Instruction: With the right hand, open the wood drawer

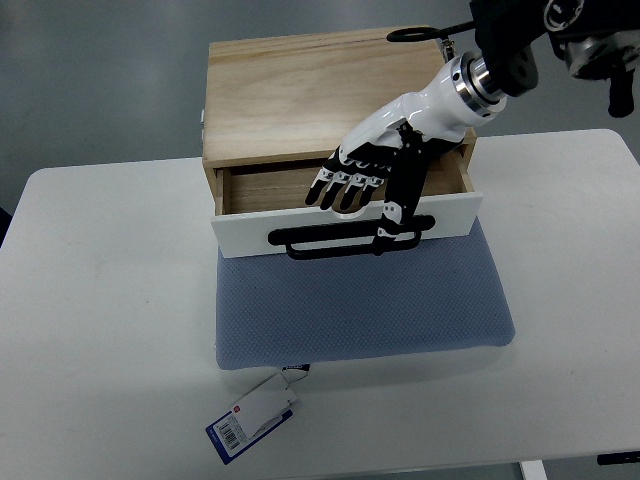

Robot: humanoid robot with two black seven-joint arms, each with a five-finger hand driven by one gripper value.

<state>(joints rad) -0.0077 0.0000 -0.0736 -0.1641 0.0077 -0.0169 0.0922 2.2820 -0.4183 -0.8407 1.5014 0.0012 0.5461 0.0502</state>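
1. Wood made up the box (300, 90), which was set at the back of the white table (100, 300) with its near edge on a blue-grey mat (360, 310); the drawer (345, 225) was seen partly pulled out, its white front square with the box.
2. The right robot hand (350, 190) was held over the drawer's open gap, fingers loosely curled and closed on nothing, while its thumb (395, 215) was hooked down by the black handle (345, 240).
3. A jam was judged possible if the drawer were pulled further at an angle.
4. The thumb's hold was judged slight, so a slip off the handle could be expected.
5. A paper tag (255, 415) was left just off the mat's front edge, clear of the drawer's path.
6. No left arm was shown.
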